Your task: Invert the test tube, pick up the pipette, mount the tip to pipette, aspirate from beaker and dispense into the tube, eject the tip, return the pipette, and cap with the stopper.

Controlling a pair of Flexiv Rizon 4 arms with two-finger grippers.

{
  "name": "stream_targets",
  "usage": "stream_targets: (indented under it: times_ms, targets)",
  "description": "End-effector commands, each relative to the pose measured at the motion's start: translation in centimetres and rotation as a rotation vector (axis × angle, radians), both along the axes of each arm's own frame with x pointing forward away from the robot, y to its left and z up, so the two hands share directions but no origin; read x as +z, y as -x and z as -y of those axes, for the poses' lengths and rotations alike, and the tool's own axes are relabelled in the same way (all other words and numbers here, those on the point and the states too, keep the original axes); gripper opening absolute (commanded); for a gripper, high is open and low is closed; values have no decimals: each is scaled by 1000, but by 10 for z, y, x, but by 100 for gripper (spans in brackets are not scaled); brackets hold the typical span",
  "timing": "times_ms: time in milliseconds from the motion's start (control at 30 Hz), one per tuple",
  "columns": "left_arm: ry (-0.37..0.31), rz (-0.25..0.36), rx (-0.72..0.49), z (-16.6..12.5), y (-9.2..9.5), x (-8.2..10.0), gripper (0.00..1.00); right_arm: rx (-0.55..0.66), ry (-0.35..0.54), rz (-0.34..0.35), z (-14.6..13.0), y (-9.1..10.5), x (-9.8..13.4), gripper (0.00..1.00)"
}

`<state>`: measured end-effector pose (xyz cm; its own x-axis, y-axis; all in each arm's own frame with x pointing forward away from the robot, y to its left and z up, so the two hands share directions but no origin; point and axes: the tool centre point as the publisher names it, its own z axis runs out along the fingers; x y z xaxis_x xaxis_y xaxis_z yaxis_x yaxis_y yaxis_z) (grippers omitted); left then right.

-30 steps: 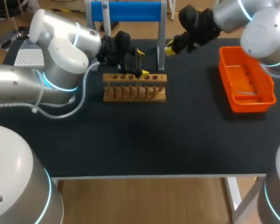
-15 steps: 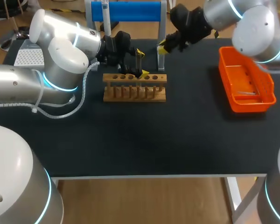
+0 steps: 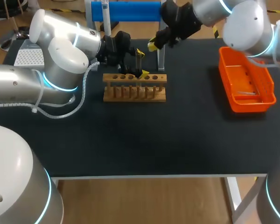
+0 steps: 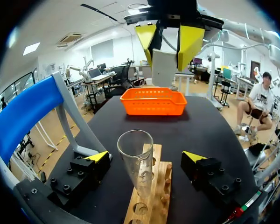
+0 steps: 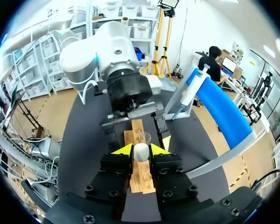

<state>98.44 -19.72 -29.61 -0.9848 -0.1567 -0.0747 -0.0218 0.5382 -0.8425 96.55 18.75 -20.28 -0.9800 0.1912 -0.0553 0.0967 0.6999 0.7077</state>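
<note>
A clear test tube (image 4: 136, 161) stands upright, mouth up, in the wooden rack (image 3: 134, 87). My left gripper (image 4: 146, 157) is open around the tube, one finger on each side and neither touching it. Above and behind the rack, my right gripper (image 3: 154, 44) is shut on a white stopper (image 5: 141, 152). In the right wrist view the tube (image 5: 143, 137) and rack (image 5: 136, 126) lie just beyond the stopper. The left wrist view shows the stopper (image 4: 164, 67) between yellow tips high over the tube. The pipette (image 3: 106, 18) hangs on the blue stand (image 3: 130, 10).
An orange basket (image 3: 245, 79) sits at the right side of the black table. A white tip box (image 3: 28, 57) is at the far left, behind my left arm. The stand's metal post (image 3: 161, 46) rises just behind the rack, close to my right gripper.
My right arm has carried the stopper leftward, from near the basket side to just behind the rack. The left arm and the test tube have not moved.
</note>
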Motion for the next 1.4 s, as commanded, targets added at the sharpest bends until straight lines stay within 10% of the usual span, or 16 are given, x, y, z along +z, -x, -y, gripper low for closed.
stream_targets:
  times_ms: [33, 1400]
  targets:
    - [-2, -2, -1, 0, -1, 0, 100, 3, 0, -4, -7, -3, 1, 0]
    - [-2, -2, -1, 0, -1, 0, 100, 13, 9, -48, -30, -10, -22, 0]
